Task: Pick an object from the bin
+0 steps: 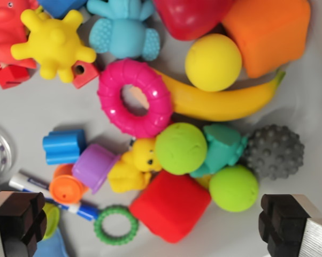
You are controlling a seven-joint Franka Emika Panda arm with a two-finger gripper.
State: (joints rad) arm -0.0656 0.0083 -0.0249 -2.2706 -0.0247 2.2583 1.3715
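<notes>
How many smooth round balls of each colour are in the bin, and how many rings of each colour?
Yellow smooth balls: 1
Green smooth balls: 2
Pink rings: 1
Green rings: 1
Total: 5

We see only the tips of our gripper (150, 225): two fingers (22, 217) with black, blocky rubber pads, ridged into stacked segments. Outward of each pad sits a pale metal body; the one beside the pad on the wrist view's right looks brushed and silvery.
</notes>
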